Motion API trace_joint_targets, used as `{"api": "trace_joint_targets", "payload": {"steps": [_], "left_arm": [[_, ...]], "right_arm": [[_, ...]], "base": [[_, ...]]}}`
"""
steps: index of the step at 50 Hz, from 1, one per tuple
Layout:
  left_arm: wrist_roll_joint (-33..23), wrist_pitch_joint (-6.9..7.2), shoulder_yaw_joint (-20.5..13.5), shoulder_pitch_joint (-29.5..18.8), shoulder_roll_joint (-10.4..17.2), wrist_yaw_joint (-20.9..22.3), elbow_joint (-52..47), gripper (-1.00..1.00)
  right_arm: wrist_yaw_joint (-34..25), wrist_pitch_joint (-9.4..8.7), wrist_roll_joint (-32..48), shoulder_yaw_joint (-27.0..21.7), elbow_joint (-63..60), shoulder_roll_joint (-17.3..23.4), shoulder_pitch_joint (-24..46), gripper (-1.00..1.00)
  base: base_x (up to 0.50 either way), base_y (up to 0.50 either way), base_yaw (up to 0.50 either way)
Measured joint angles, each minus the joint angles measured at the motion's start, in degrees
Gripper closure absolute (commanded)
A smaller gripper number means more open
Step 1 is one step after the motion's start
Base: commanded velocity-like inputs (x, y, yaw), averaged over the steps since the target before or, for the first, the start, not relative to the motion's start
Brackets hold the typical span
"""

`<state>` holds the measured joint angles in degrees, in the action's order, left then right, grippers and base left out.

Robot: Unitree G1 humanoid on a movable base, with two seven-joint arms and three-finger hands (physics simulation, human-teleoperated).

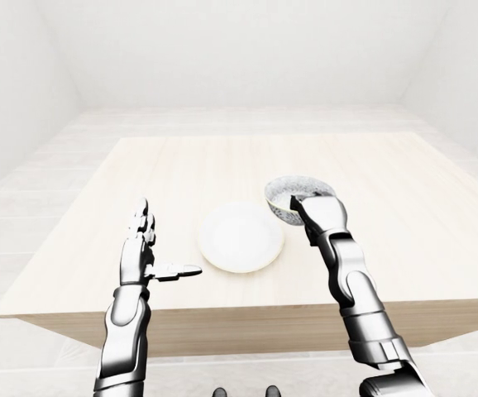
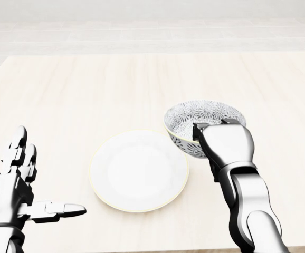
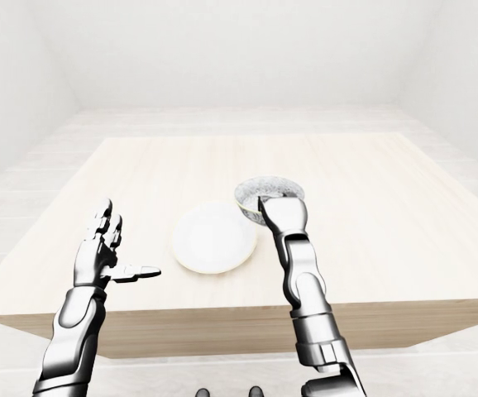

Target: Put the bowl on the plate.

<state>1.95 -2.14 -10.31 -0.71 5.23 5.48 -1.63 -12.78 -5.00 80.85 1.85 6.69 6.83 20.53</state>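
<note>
Bowl: the patterned bowl (image 2: 204,122) is held tilted above the desk (image 2: 115,89), just right of the plate (image 2: 139,169) in the head view, its rim near the plate's edge and seeming to overlap it slightly; whether the two touch is unclear.
Handling: likely ceramic, so stiff, fairly light, breakable, with a smooth glaze that may slip; the rim is the sensible hold, pinched across the wall, and it should be set down gently.
Right hand: the right hand (image 2: 224,142) is at the bowl's near rim, its dark fingers (image 2: 197,128) hooked over the edge into the inside, the palm against the outer wall; it looks closed on the rim, though the far fingers are hidden.
Left hand: the left hand (image 2: 16,182) hovers left of the plate, well apart from it, fingers straight and spread, thumb pointing at the plate, holding nothing.
Plate: white, bare, flat on the desk.
Progress: bowl gripped and lifted, not yet across.
</note>
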Motion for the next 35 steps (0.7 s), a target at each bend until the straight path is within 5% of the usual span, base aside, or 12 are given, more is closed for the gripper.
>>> {"api": "trace_joint_targets", "payload": {"steps": [35], "left_arm": [[0.0,1.09,-1.3,0.7,0.4,0.2,-1.9,-1.00]], "right_arm": [[1.4,0.00,2.2,6.9,0.5,-7.5,-0.7,0.90]], "base": [[0.00,0.00,0.00]]}}
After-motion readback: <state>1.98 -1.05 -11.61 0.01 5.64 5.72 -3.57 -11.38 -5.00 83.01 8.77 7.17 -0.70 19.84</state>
